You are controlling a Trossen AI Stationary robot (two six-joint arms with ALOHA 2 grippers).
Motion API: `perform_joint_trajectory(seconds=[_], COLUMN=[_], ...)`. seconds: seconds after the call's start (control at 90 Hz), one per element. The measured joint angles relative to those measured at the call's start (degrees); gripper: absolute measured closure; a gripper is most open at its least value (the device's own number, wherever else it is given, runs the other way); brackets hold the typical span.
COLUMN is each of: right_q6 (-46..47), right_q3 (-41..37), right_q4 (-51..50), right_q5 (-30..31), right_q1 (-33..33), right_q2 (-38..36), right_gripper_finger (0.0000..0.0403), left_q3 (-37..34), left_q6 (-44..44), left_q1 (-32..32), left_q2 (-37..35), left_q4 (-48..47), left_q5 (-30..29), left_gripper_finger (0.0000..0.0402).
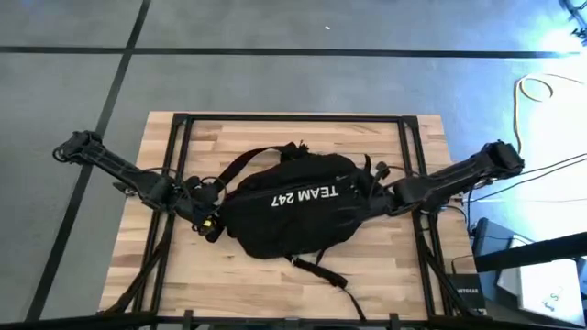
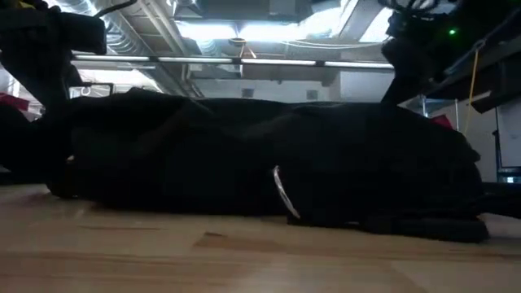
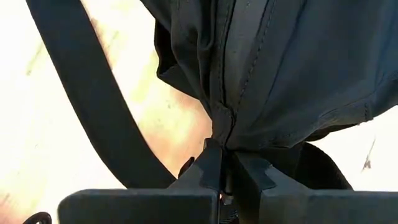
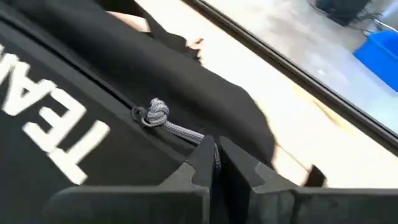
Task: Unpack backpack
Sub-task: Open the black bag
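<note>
**Soft black backpack pinned at both ends, zipper cord in the right gripper**

The backpack [image 1: 293,206] lies flat in the middle of the wooden desk [image 1: 404,266], at the centre of the high view, with its white "TEAM 247" lettering facing up and its straps trailing toward the lower edge of the frame. It is slumped and creased, so it looks like limp fabric that will fold, sag and drag rather than hold a shape; its weight depends on what is inside, which cannot be seen.

The left gripper [image 3: 225,177] sits at the left end of the bag in the high view, its fingers closed together on a bunched fold of cloth along a seam. That pinch should anchor the bag, though soft cloth may slip out under a hard pull.

The right gripper [image 4: 214,163] is at the bag's right end, fingers squeezed on the grey zipper cord [image 4: 177,129], which ends in a knot at the zipper tab. The cord is thin and rough, a fair handle, and probably the best place to pull; the zipper line runs off toward the lettering.

Pulling along the zipper while the other end is held taut should work best, as slack fabric tends to jam a slider.
</note>
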Motion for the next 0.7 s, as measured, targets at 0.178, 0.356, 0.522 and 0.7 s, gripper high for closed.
perform_joint_trajectory(seconds=[0.178,0.356,0.522,0.7], right_q6=[10.5,18.0,21.3,28.8], right_q3=[0.0,0.0,0.0,0.0], right_q4=[-11.6,-17.9,-20.2,-28.8], right_q5=[0.8,0.7,-0.8,-3.7], right_q1=[0.0,0.0,0.0,0.0], right_q2=[-1.8,-3.1,-3.8,-3.8], right_gripper_finger=[0.0403,0.0403,0.0403,0.0403], left_q3=[0.0,0.0,0.0,0.0], left_q6=[0.0,-0.5,-0.8,-0.8], left_q1=[-0.6,-1.4,-1.6,-1.6], left_q2=[0.0,0.0,0.0,0.0], left_q4=[-0.3,-0.3,-0.3,-0.2], left_q5=[-1.9,-2.2,-2.2,-2.4], left_gripper_finger=[0.04,0.04,0.04,0.04])
